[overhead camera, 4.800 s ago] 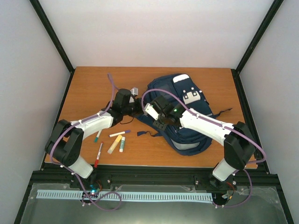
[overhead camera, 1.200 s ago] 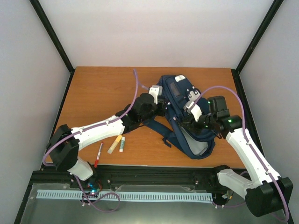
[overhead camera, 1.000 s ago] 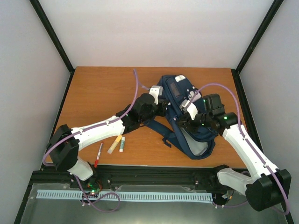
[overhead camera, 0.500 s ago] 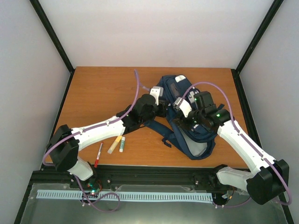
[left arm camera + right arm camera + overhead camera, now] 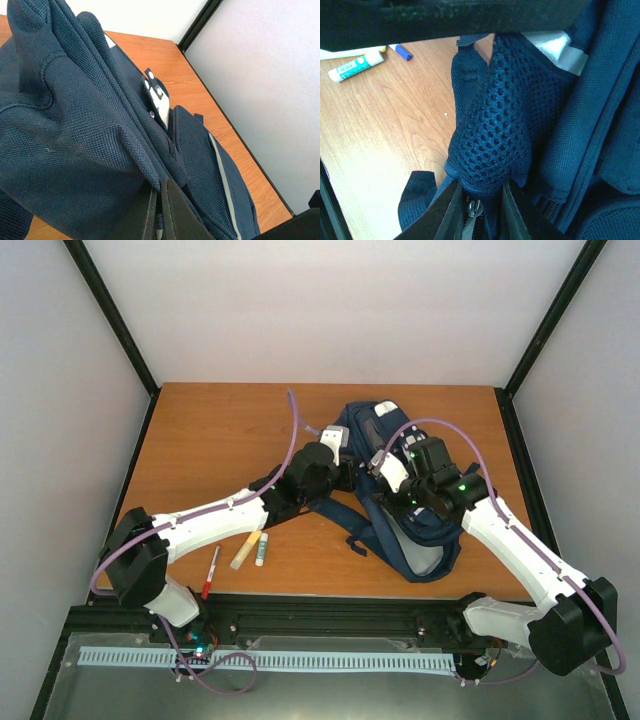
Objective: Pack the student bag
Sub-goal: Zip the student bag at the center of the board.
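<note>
Currently the student bag [image 5: 420,535] stands bunched up on the table [image 5: 210,440], caught between the two grippers.

Left gripper [image 5: 160,210]: fingers pressed almost together on a fold of the bag's navy fabric, at the bag's side nearest that arm. Beyond it the bag rises and fills most of the wrist view. A white patch [image 5: 160,102] shows further out, half tucked behind a fold. From above, this gripper's fingertips are hidden against the bag.

Right gripper [image 5: 480,205]: narrow, closed on a bunch of mesh-padded bag fabric that bulges just past the fingertips. A metal zipper pull [image 5: 472,207] sits between the fingers, its lower part cut off by the frame edge. From above, the fingers are lost under the wrist and the bag.

Left of the right gripper, apart from the bag, lies a glue stick [image 5: 356,66]. Near it is a blue-capped marker [image 5: 402,51], its body hidden behind a dark blurred bar [image 5: 470,20] I cannot identify.

Well behind the left gripper, beside that arm, lie a yellow marker [image 5: 245,550] and a red pen [image 5: 211,572].
</note>
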Controlling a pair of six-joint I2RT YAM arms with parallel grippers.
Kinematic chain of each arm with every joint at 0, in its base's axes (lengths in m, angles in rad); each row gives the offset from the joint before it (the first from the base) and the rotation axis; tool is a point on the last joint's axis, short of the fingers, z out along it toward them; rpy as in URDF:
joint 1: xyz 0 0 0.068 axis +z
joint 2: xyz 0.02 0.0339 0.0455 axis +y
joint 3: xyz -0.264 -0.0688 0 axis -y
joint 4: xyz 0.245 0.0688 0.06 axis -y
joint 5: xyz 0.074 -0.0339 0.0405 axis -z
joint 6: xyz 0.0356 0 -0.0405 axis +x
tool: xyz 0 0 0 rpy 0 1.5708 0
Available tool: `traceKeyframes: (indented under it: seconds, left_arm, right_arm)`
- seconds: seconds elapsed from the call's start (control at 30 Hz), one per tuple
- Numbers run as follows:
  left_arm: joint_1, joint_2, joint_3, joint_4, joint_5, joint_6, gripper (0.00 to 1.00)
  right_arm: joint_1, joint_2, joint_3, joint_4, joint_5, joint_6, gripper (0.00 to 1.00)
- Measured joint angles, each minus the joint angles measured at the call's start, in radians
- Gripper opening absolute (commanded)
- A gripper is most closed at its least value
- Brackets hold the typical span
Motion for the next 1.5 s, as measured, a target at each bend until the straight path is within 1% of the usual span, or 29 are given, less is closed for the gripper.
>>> traceKeyframes:
  seconds: [0.2, 0.33, 0.43, 0.63, 0.7, 0.73, 0.77, 0.93, 1.07, 1.23, 1.3, 1.37, 1.5]
  left_arm:
    - [-0.006, -0.002, 0.004, -0.019, -0.039, 0.001, 0.01]
    - [-0.003, -0.011, 0.004, -0.029, -0.061, 0.000, 0.01]
    - [0.023, -0.029, 0.004, -0.047, -0.077, -0.005, 0.01]
    - [0.071, -0.052, 0.004, -0.085, -0.112, -0.008, 0.01]
    - [0.076, -0.053, 0.004, -0.088, -0.110, -0.013, 0.01]
    - [0.076, -0.053, 0.004, -0.088, -0.106, -0.016, 0.01]
    - [0.076, -0.053, 0.004, -0.087, -0.101, -0.023, 0.01]
    - [0.078, -0.053, 0.002, -0.073, -0.041, -0.068, 0.01]
    - [0.079, -0.053, 0.002, -0.054, 0.018, -0.097, 0.01]
    - [0.068, -0.055, 0.002, -0.048, 0.066, -0.109, 0.01]
    - [0.061, -0.060, 0.002, -0.049, 0.075, -0.109, 0.01]
    - [0.058, -0.064, 0.002, -0.050, 0.077, -0.109, 0.01]
    - [0.058, -0.071, 0.002, -0.058, 0.077, -0.108, 0.01]
  right_arm:
    - [0.000, -0.014, 0.000, -0.025, 0.019, -0.004, 0.18]
    - [-0.003, -0.051, -0.003, -0.059, 0.028, -0.028, 0.19]
    - [-0.008, -0.075, -0.002, -0.116, 0.040, -0.054, 0.19]
    - [-0.008, -0.047, 0.000, -0.217, 0.049, -0.122, 0.19]
    - [-0.008, -0.047, 0.000, -0.229, 0.050, -0.131, 0.21]
    - [-0.008, -0.049, 0.000, -0.229, 0.048, -0.132, 0.27]
    - [-0.008, -0.054, 0.000, -0.227, 0.042, -0.133, 0.30]
    - [-0.008, -0.071, 0.035, -0.196, -0.010, -0.117, 0.31]
    - [-0.008, -0.018, 0.089, -0.124, -0.062, -0.087, 0.29]
    - [-0.007, 0.045, 0.105, -0.058, -0.099, -0.038, 0.30]
    - [-0.005, 0.064, 0.119, -0.043, -0.108, -0.024, 0.32]
    - [0.000, 0.075, 0.131, -0.037, -0.114, -0.012, 0.37]
    - [0.013, 0.092, 0.135, -0.026, -0.113, 0.000, 0.36]
